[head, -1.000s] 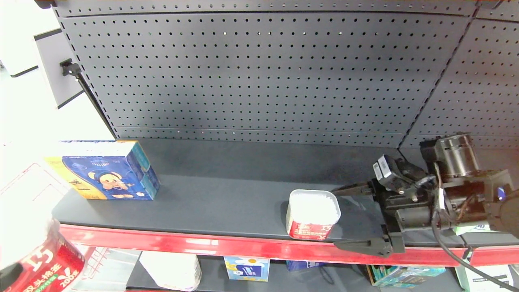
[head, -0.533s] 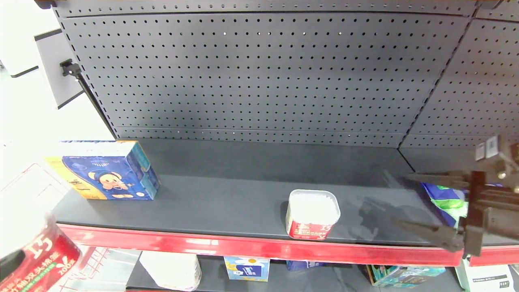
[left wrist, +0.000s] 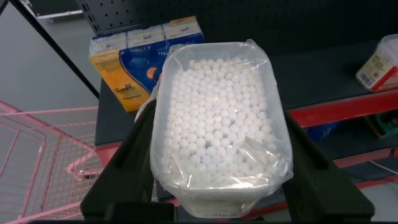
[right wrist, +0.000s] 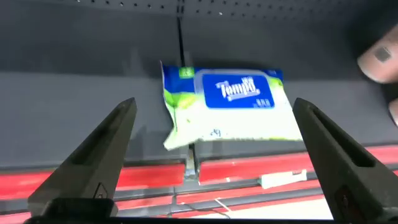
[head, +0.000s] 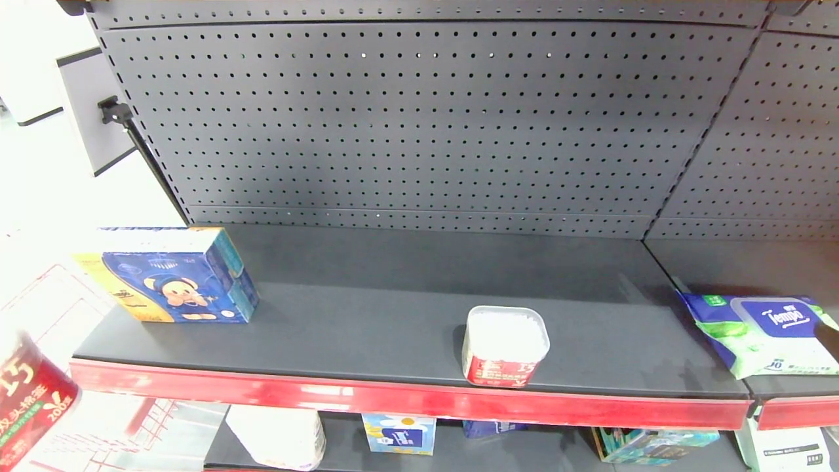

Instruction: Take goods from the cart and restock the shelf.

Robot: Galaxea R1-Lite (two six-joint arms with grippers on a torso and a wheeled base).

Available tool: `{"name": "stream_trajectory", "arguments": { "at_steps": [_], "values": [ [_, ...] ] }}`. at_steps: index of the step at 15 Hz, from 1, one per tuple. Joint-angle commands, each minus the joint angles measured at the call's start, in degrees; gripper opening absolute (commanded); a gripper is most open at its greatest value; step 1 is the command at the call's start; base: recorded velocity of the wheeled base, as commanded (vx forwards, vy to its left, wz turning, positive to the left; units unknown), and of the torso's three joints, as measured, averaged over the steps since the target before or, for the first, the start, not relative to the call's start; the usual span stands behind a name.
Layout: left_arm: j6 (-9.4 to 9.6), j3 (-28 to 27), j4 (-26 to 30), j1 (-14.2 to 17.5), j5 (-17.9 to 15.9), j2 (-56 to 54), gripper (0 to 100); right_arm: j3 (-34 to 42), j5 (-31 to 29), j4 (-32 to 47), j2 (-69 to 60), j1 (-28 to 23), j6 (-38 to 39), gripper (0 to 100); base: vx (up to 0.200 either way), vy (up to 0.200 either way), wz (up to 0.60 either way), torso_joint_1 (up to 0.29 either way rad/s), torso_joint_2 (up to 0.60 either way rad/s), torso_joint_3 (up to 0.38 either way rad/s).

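Left tool (left wrist: pixel 219 127) pinches a swab tub (left wrist: pixel 217 93); right tool (right wrist: pixel 214 104) spread before grey shelf (head: pixel 367 308).

Dk grey shelf (head: pixel 393 314) w/ red front strip (head: pixel 393 396). Pegboard (head: pixel 419 124) grey, even grid of small holes. Tissue box (head: pixel 174 275) blue + yellow, cartoon bear print. Shelf swab tub (head: pixel 505 346): white top, red label. Wipes pack (head: pixel 763 331) green/white, blue label. Held swab tub (left wrist: pixel 221 118) clear, white tips inside. Cart (left wrist: pixel 43 112) pink wire.
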Motion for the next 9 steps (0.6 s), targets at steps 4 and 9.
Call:
{"name": "stream_trajectory", "arguments": {
  "at_steps": [4,9],
  "values": [
    [0.65,-0.7,0.0,0.1,0.2,-1.6,0,-0.8,-3.1,-0.1,-2.9,-0.2,-2.2,100,0.0,0.0,0.0,0.0,0.0,0.0],
    [0.74,-0.6,-0.3,0.0,-0.2,-1.4,0,-0.5,-3.1,0.0,-2.4,-0.2,-2.3,100,0.0,-0.12,0.0,-0.003,0.0,0.003]
  ]
}}
